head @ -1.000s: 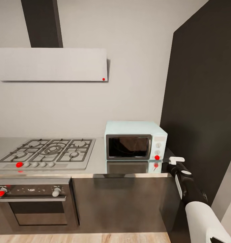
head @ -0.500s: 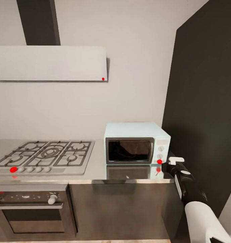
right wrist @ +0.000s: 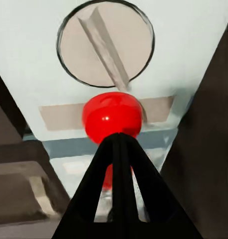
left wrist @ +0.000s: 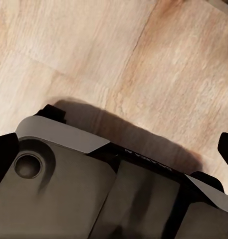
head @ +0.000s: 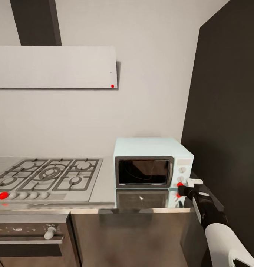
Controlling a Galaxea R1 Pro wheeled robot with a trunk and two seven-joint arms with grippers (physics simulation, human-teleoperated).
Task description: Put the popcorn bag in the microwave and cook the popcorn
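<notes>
The right pincer (right wrist: 121,144), fingers pressed together, tips touch the red button (right wrist: 113,115) on the pale mint-blue microwave (head: 151,165). It sits lower right on the glossy grey surface (head: 104,185). Left pincer's state: cannot tell.

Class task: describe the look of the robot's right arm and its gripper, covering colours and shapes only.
The right arm has a glossy black forearm with a white patch, then a white rounded upper shell. The right gripper has slim black fingers tapering together to a point, with a small white piece beside the wrist.

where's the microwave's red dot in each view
Head view: the red dot sits at the microwave panel's lower corner, at the right gripper tip.
Right wrist view: the red dot is central, just past the closed fingertips.
Left wrist view: not in it.
Shared landmark: round knob.
</notes>
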